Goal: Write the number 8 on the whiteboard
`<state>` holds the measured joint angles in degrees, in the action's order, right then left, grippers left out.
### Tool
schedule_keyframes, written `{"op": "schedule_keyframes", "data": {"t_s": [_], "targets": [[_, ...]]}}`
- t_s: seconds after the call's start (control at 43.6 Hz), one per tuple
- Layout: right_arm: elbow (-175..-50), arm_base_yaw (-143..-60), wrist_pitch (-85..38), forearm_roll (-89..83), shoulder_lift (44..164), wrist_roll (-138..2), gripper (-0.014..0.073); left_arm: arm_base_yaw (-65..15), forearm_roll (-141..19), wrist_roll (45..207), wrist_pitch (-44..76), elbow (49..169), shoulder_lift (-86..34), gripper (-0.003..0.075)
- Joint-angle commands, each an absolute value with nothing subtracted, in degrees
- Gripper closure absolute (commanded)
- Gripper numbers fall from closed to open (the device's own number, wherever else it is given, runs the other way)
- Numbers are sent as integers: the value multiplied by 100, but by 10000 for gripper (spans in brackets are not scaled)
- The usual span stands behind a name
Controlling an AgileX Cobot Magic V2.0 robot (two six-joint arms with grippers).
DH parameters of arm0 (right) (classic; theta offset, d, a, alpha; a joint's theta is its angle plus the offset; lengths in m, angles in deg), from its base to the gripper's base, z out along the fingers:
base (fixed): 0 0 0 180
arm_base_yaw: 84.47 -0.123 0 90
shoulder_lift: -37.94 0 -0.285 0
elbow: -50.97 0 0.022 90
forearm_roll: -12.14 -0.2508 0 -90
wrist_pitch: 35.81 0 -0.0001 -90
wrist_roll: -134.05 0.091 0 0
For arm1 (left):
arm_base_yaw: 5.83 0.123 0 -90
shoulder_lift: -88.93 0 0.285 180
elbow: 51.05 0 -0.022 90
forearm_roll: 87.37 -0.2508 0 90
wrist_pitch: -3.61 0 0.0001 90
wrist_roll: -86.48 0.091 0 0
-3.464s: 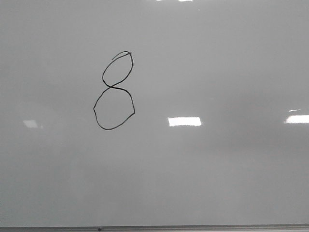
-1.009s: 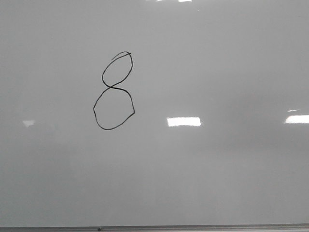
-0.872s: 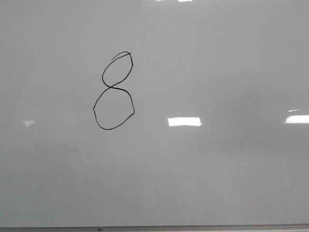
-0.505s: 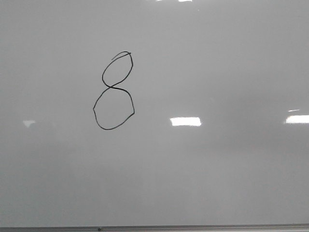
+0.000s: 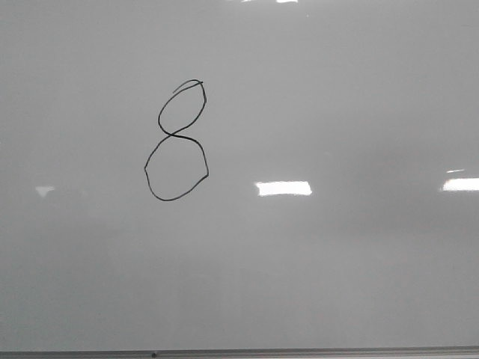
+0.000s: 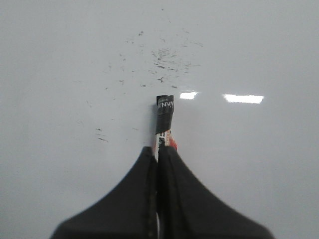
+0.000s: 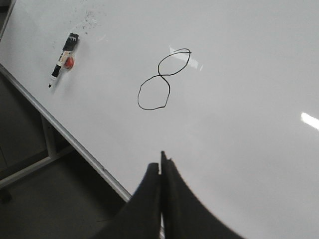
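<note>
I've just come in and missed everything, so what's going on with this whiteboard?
A finished black number 8 is drawn on the whiteboard. The marker lies loose on the board, off to one side of the figure. The left gripper hangs over it with its jaws together, and the right gripper is shut and empty. The writing looks done.

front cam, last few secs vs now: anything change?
Nothing that matters: the number 8 on the whiteboard has the same shape and place throughout, with no new strokes. Only the light reflections shimmer slightly. No arm enters the front view.
</note>
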<state>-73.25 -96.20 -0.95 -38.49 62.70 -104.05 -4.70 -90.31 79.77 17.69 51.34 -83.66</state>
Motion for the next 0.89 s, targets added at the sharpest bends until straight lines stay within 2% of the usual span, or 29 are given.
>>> {"op": "schedule_keyframes", "data": {"t_s": [0.0, 0.229, 0.436, 0.528, 0.711, 0.872], "targets": [[-7467, -9596, -333, -4040, 6319, -10412, 653, -468, -9001, 7980, 1282, 5047, -8446, 741], [-7467, -9615, -361, -4034, 6319, -10417, 653, -468, -9001, 7980, 1282, 5047, -8446, 741], [-7427, -9580, -904, -3256, 6116, -10043, 653, -468, -9001, 7980, 1282, 5047, -8446, 741], [-7268, -9428, -1486, -2482, 5966, -8898, 653, -468, -9001, 7980, 1282, 5047, -8446, 741], [-6620, -8905, -2547, -295, 5667, -5669, 653, -468, -9001, 7980, 1282, 5047, -8446, 741], [-6029, -8696, -3169, 1041, 5289, -4539, 653, -468, -9001, 7980, 1282, 5047, -8446, 741]]}}
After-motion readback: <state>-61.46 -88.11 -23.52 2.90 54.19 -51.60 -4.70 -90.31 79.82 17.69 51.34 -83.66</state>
